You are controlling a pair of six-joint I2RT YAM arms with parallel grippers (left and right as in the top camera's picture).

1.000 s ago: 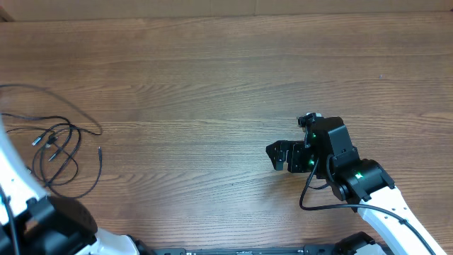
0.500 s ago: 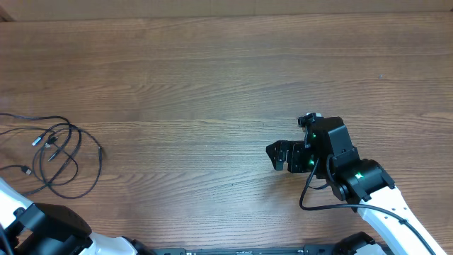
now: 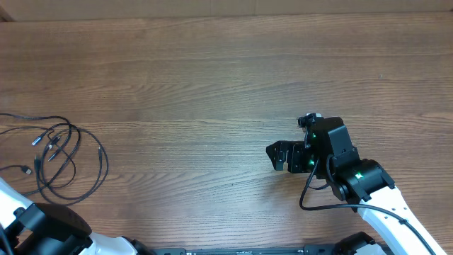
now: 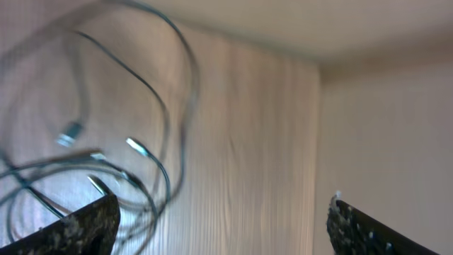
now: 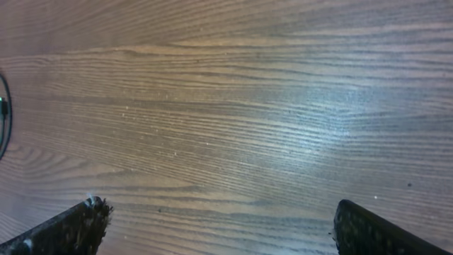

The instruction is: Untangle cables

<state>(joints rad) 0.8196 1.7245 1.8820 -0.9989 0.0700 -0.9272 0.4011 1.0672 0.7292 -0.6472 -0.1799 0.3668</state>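
Observation:
The cables [image 3: 64, 159] lie in loose black loops at the table's far left edge, with small silver plug tips [image 3: 35, 139] inside the loops. In the left wrist view the cables [image 4: 141, 142] show blurred, ahead and to the left of my left gripper [image 4: 223, 227]. That gripper is open with nothing between its fingers. The left arm [image 3: 46, 230] shows in the overhead view, at the bottom left corner. My right gripper [image 3: 273, 157] hovers open over bare wood right of centre, far from the cables. In its own view the right gripper [image 5: 223, 230] holds nothing.
A short black cable piece [image 5: 3, 117] shows at the left edge of the right wrist view. The wooden table [image 3: 212, 85] stretches between the two arms. The right arm's own thick black wire [image 3: 311, 202] loops beside its wrist.
My left gripper has opened and let go of the cables. The left arm has drawn back toward the bottom left. The stretched strand has settled into loops on the table. The right arm has not moved.

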